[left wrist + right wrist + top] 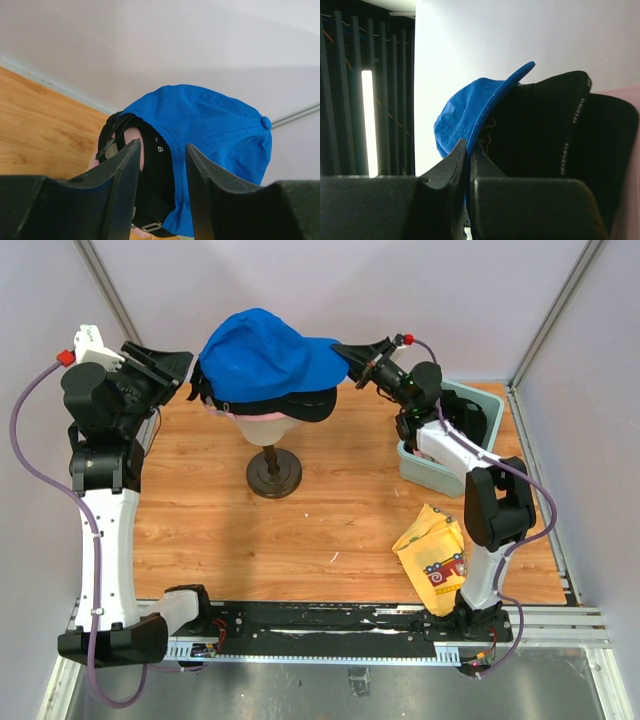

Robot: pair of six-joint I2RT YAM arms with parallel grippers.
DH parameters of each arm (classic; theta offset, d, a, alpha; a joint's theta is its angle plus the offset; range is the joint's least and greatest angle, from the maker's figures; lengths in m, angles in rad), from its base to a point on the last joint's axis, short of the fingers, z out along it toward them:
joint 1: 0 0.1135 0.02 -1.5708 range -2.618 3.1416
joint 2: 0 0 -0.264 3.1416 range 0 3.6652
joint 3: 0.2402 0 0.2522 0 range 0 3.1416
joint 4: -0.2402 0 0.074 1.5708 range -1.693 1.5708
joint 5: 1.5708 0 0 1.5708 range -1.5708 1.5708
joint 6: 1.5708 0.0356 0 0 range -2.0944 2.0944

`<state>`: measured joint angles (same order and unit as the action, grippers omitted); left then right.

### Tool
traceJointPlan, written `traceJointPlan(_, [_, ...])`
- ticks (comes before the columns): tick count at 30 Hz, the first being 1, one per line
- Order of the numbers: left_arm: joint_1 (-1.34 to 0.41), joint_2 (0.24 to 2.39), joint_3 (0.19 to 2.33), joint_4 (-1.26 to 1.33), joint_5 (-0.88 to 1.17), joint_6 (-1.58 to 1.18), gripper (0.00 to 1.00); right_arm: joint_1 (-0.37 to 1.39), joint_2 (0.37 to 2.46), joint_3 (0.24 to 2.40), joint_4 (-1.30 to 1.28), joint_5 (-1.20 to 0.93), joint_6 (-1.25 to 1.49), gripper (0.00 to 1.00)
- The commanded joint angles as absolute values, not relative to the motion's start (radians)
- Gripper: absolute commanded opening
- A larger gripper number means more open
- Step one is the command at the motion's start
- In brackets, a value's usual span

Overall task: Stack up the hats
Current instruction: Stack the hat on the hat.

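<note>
Two fingers of the right gripper (346, 353) press together on the brim of the blue cap (262, 352), at its three o'clock. At nine o'clock the left gripper (181, 367) stands spread, just beside the black cap (300, 404) underneath. Both caps top a dark stand (274, 475) on the wooden table (200, 510), grey walls (400, 280) around
</note>
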<state>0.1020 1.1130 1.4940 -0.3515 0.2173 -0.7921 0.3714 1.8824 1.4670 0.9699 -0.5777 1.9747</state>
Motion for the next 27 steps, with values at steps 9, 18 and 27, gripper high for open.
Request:
traceJointPlan(9, [0.098, 1.067, 1.4, -0.313, 0.202, -0.763, 0.44, 0.361, 1.757, 1.354, 0.958, -0.527, 1.871, 0.01])
traceJointPlan(18, [0.098, 1.101, 1.389, -0.3, 0.201, -0.753, 0.44, 0.36, 1.738, 1.294, 0.95, -0.523, 1.858, 0.01])
traceJointPlan(27, [0.095, 1.165, 1.411, -0.294, 0.204, -0.746, 0.45, 0.363, 1.765, 1.261, 0.977, -0.521, 1.87, 0.01])
